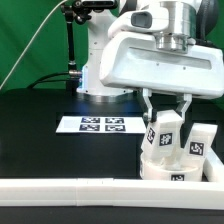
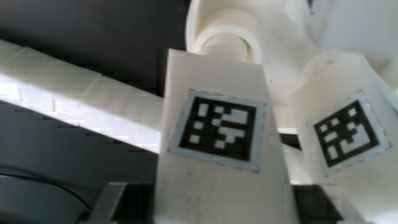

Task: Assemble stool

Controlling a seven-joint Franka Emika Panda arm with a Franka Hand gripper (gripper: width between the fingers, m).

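The round white seat disc (image 1: 158, 166) lies on the table at the exterior view's right, close behind the rail. Two short white tagged legs stand at a slant on it. My gripper (image 1: 167, 112) comes down at a slant over the nearer leg (image 1: 166, 130) and is shut on its top. The second leg (image 1: 198, 145) stands just to its right, apart from the fingers. In the wrist view the held leg (image 2: 222, 130) fills the centre between my gripper's (image 2: 222, 206) two fingers. The second leg (image 2: 347, 122) stands beside it and the seat disc's rim (image 2: 240, 35) lies beyond.
The long white L-shaped rail (image 1: 90, 190) runs along the front of the table and shows in the wrist view (image 2: 71, 90). The marker board (image 1: 100, 124) lies flat behind, to the disc's left. The arm's white base (image 1: 100, 70) stands at the back.
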